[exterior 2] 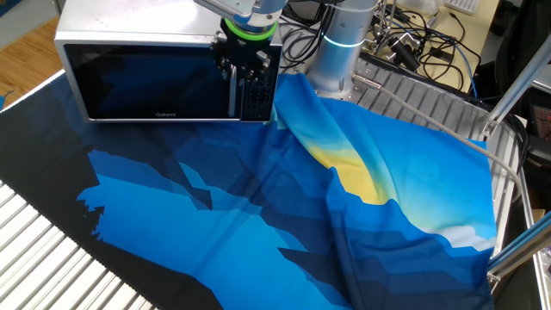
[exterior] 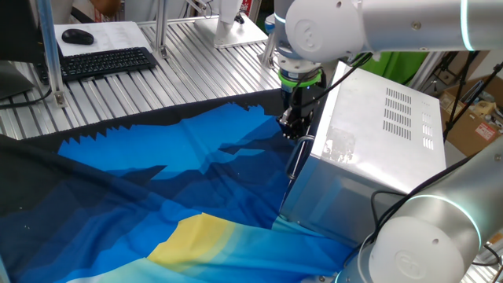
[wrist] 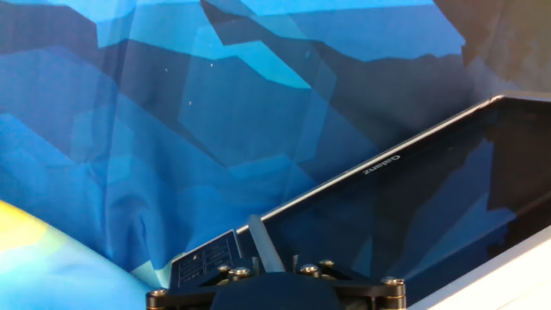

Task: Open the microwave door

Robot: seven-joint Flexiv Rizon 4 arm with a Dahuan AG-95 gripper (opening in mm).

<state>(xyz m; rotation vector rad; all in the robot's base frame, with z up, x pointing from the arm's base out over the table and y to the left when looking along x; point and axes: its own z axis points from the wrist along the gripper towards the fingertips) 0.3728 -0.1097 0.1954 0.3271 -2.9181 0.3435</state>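
I have the end effector (exterior 2: 241, 62) down at the front of the microwave (exterior 2: 129, 21), right at the top of the slim vertical handle (exterior 2: 234, 93) that runs between the dark glass window and the control panel (exterior 2: 256, 95). The microwave sits at the back of the desk on a blue and yellow cloth (exterior 2: 284, 198), and the microwave door (exterior 2: 146, 82) looks fully shut, flush with the casing.

In the hand view the handle (wrist: 263, 250) rises straight into the middle of the mount, so I judge I am centred on it. None of the views lets me see the fingertips clearly, so I cannot tell whether the fingers are spread, closed, or already pinching the bar.

To do this step well, I would confirm a firm hold on the bar before pulling. The hinge appears to be on the far side of the window from the handle, so the pull should follow an arc around that edge, not a straight line outward. I would go slowly at first: the latch may resist, and a hard tug could drag the whole oven across the cloth.
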